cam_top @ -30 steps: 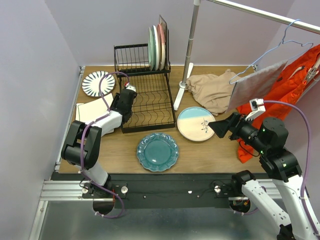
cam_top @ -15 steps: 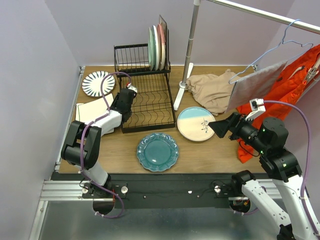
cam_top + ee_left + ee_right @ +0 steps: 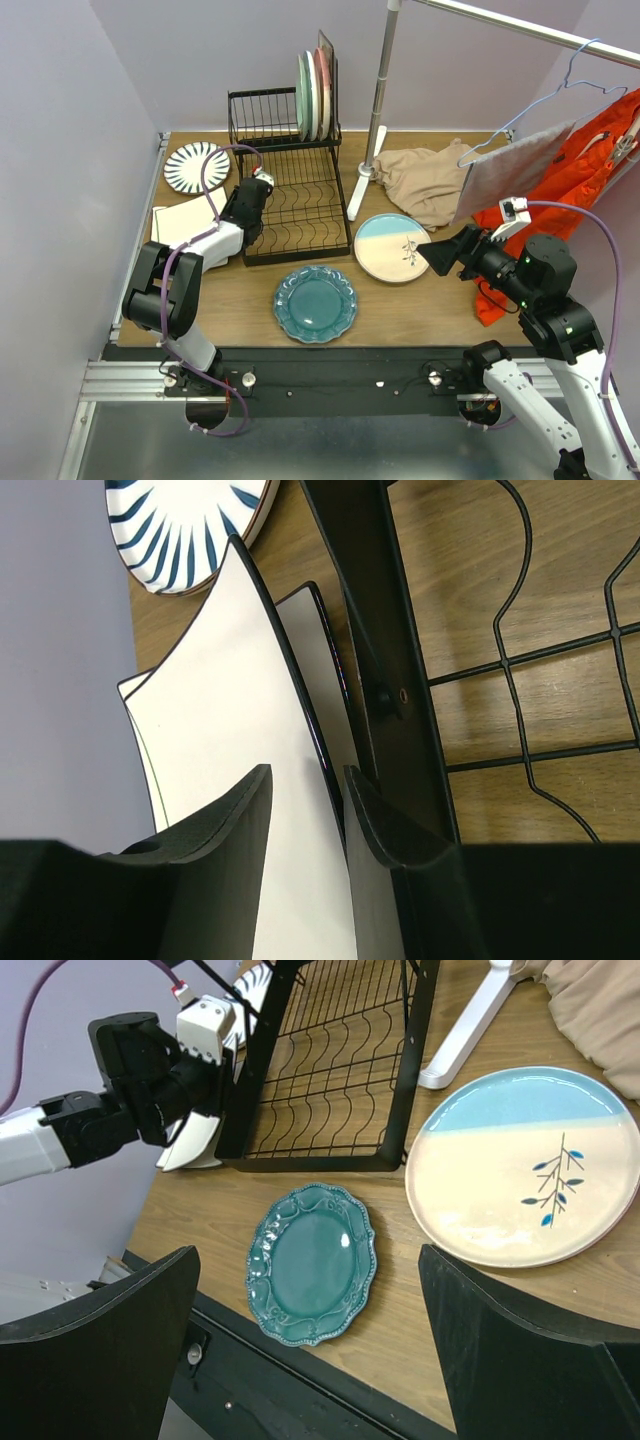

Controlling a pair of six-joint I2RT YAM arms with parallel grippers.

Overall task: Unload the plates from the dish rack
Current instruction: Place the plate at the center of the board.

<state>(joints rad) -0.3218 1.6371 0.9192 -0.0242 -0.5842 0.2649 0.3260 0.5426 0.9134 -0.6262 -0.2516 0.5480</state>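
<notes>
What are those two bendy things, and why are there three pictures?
They are two robot arms, each ending in a two-finger gripper. One picture comes from a camera high behind them; the other two come from cameras on their wrists. On the wooden table stands a black wire dish rack with plates upright in its top. A teal plate, a cream-blue plate and a striped plate lie flat on the table. The left gripper has its fingers either side of the edge of a square white plate; I cannot tell if it is squeezing. The right gripper is wide open and holds nothing. Clothes hang on a rail at the right.
</notes>
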